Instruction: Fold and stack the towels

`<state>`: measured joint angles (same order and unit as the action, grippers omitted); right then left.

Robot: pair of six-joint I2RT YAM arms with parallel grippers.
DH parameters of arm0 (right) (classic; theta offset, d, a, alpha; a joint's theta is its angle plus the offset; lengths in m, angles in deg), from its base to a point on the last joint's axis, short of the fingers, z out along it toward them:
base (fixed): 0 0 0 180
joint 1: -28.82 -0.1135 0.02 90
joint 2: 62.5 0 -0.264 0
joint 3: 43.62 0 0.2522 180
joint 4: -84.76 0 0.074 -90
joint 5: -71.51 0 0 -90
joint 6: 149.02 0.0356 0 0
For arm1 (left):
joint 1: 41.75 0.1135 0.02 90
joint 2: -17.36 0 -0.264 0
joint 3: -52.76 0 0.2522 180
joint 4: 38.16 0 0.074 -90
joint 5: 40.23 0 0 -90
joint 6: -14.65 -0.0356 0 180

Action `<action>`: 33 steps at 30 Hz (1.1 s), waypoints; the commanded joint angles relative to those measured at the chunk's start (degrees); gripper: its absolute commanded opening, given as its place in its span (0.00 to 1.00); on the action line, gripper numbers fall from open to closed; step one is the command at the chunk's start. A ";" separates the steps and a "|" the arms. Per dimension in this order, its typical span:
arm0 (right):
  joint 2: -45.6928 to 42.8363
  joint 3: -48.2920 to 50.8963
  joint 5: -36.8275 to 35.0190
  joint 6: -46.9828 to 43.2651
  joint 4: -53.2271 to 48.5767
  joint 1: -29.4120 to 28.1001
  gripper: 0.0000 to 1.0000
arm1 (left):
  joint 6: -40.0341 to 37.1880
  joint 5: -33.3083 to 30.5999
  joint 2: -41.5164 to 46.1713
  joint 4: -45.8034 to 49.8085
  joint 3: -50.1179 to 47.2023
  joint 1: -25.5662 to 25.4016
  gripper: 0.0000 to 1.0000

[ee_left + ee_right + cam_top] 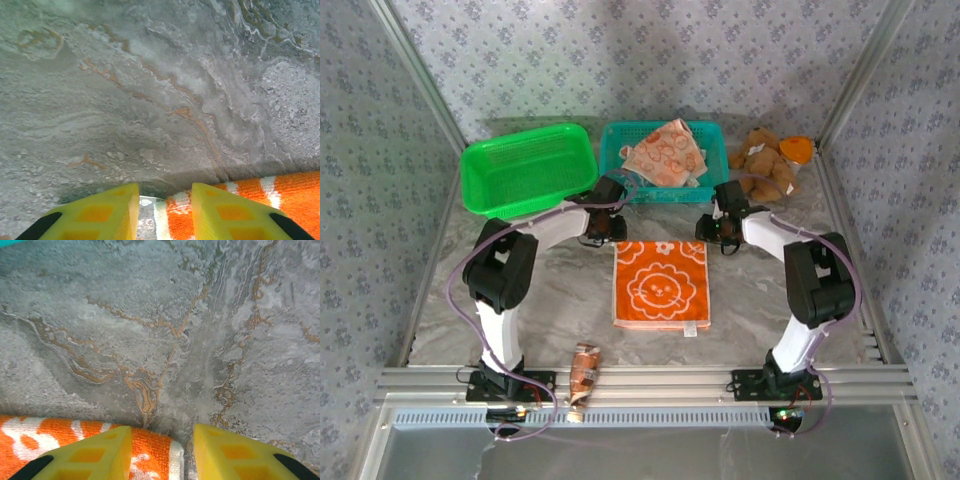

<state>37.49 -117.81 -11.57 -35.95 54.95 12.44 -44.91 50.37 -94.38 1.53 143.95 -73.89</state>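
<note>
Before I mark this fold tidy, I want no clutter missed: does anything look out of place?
Yes. A crumpled brown packet lies across the front rail between the arm bases. A teddy bear sits in the far right corner, and the peach towel is bunched in the teal basket. The orange towel lies flat.

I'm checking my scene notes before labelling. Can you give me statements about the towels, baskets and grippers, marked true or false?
The orange lion towel lies flat on the table. True.
The peach towel lies on the table too. False: it is in the teal basket.
The teddy bear sits right of the teal basket. True.
Both grippers work at the orange towel's near corners. False: the left gripper and right gripper stand at its far corners.
</note>
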 commanded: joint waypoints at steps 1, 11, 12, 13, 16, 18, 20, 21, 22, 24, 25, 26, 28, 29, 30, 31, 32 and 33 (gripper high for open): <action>2.36 -1.40 0.87 0.83 -0.24 -0.51 0.39 | -0.64 2.62 -2.06 0.96 0.93 0.06 0.33; 3.58 -0.10 1.78 2.63 0.21 -2.01 0.37 | -0.21 3.27 -4.01 0.00 -1.23 -0.41 0.33; 3.40 0.18 1.78 2.89 0.24 -2.25 0.37 | -0.12 3.29 -4.01 -0.16 -1.44 -0.54 0.33; 3.29 0.54 1.78 3.10 0.45 -2.39 0.36 | -0.05 3.35 -4.01 -0.37 -1.62 -0.61 0.33; 3.53 1.23 1.54 3.71 0.54 -2.70 0.34 | 0.06 3.42 -4.10 -0.53 -1.75 -0.79 0.29; 3.55 1.70 1.54 4.03 0.75 -2.70 0.30 | 0.15 3.46 -4.18 -0.54 -1.71 -0.86 0.25; 3.31 2.05 1.16 4.27 0.78 -2.77 0.29 | 0.15 3.39 -4.10 -0.54 -1.82 -0.83 0.24; 3.21 1.97 0.72 4.26 0.61 -2.74 0.29 | 0.14 3.36 -4.01 -0.53 -1.91 -0.93 0.23; 3.12 1.96 0.39 4.13 0.26 -2.76 0.29 | 0.15 3.36 -3.93 -0.58 -1.97 -0.99 0.21; 2.94 1.85 0.37 3.93 0.11 -2.59 0.22 | 0.24 3.27 -3.81 -0.53 -1.93 -0.96 0.15; 2.85 1.84 0.29 3.87 0.00 -2.46 0.13 | 0.24 3.18 -3.65 -0.53 -1.93 -0.93 0.12; 2.74 1.74 0.14 3.74 -0.01 -2.45 0.08 | 0.22 3.03 -3.44 -0.54 -1.93 -0.92 0.10; 2.27 1.38 0.03 3.26 -0.41 -2.38 0.00 | 0.24 2.86 -2.96 -0.37 -1.78 -0.91 0.01; 1.98 1.17 -0.06 2.98 -0.70 -2.34 0.00 | 0.22 2.75 -2.67 -0.11 -1.59 -0.96 0.00; 1.65 0.97 -0.08 2.70 -0.82 -2.18 0.00 | 0.24 2.66 -2.31 0.04 -1.41 -0.92 0.00; 1.26 0.69 0.11 2.28 -0.84 -1.94 0.00 | 0.24 2.57 -1.81 0.14 -1.24 -0.92 0.00; 0.76 0.38 0.10 1.80 -0.90 -1.81 0.00 | 0.24 2.41 -1.15 0.32 -1.11 -0.89 0.00; 0.28 0.06 0.12 1.38 -0.94 -1.59 0.00 | 0.13 2.24 -0.68 0.47 -0.91 -0.80 0.00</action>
<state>40.11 -116.67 -10.96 -33.03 55.89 10.21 -44.67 52.12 -97.07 -0.41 143.19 -74.44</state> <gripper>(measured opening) 0.052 0.042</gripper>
